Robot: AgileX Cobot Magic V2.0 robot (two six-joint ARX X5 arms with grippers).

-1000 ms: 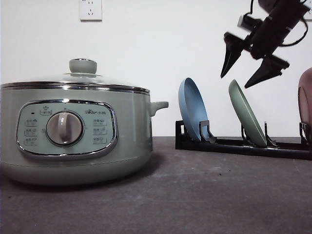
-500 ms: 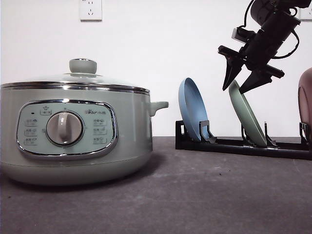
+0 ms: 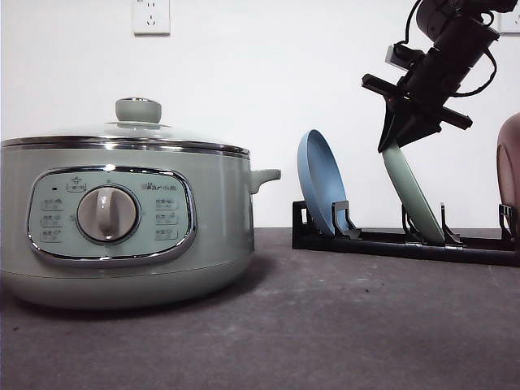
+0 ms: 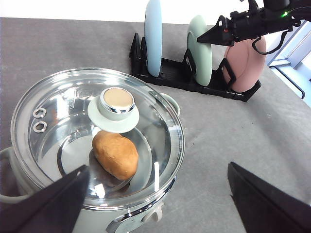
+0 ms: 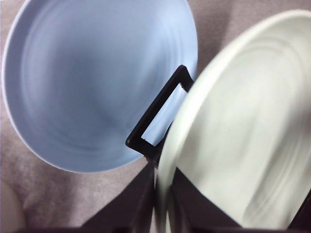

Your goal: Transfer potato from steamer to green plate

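The job had only just begun. Nearest of all, the left gripper (image 4: 155,194) hung wide open over the pot with nothing in it. Under it the steamer (image 3: 122,219) sat on the gray table (image 3: 325,325) with its glass lid (image 4: 97,141) on. The potato (image 4: 115,154) lay inside the steamer, under the lid, on the shiny floor of the pot, so nobody had taken it out yet. Farther back stood a black rack (image 3: 406,241) with three plates up on their edges: a blue plate (image 3: 321,191), then the green plate (image 3: 414,199), then a pink plate (image 4: 245,65). The right gripper (image 3: 396,140) was up at the top edge of the green plate, and its two fingers had closed on the rim, one on each side. The plate was in its slot in the rack. I think there was a lot left to do: lift the plate out, lay it flat on the table, take the lid off, pick up the potato and set it on the plate.
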